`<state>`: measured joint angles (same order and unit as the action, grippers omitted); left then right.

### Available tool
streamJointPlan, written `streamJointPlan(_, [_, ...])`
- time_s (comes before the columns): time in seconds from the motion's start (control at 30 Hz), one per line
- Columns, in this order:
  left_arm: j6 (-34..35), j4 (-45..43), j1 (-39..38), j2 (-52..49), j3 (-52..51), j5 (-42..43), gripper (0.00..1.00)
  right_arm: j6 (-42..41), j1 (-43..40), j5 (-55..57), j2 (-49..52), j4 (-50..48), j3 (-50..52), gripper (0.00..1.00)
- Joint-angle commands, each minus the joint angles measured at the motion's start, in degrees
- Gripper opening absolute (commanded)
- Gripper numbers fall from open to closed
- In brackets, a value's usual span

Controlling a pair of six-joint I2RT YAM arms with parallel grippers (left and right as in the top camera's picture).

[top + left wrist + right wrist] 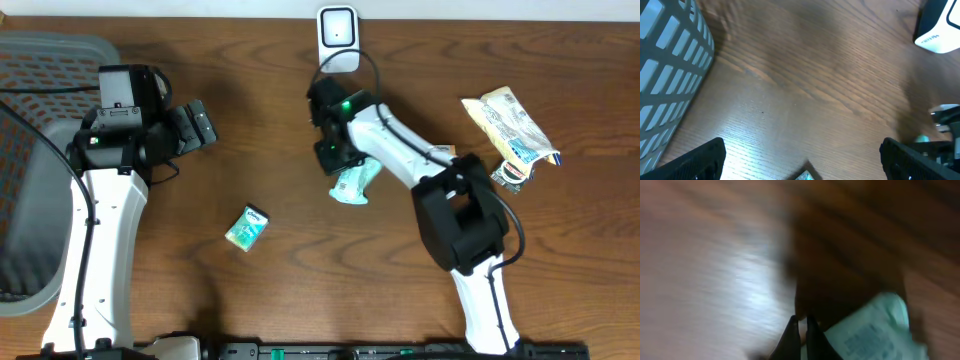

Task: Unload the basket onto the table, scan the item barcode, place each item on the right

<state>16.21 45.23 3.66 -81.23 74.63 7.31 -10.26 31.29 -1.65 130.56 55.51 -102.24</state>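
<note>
Below the scanner (338,32), my right gripper (801,322) is pinched shut by the green packet's (355,183) edge; my left gripper (801,157) gapes wide.

worktop (250,120): dark brown woodgrain. scanner (338,35): white, black face. pouch (355,183): mint green, dark print. small packet (246,227): teal-green. bag (510,120): cream, blue print. basket (60,45): grey lattice.

Dark wood-grain table (260,120), grey lattice basket (30,70) at its left edge.

Print on the pale green packet (875,330) is blurred, unreadable.
</note>
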Motion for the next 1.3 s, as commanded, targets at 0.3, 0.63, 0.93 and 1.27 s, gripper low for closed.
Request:
streamJointPlan(0.3, [-1.0, 0.2, 0.2, -0.1, 0.3, -0.5, 0.98, 2.0, -11.3, -10.7, -2.0, 7.8, -5.1, 0.03])
streamJointPlan(0.63, [-1.0, 0.2, 0.2, -0.1, 0.3, -0.5, 0.98, 10.5, -22.3, -24.7, -13.0, 17.0, -5.7, 0.47])
streamJointPlan(0.93, [-1.0, 0.2, 0.2, -0.1, 0.3, -0.5, 0.98, 14.6, -23.7, -31.5, -12.7, 12.2, 6.8, 0.69])
streamJointPlan(1.27, [-1.0, 0.2, 0.2, -0.1, 0.3, -0.5, 0.98, 8.9, -23.6, -36.0, -12.5, -8.3, 23.8, 0.62])
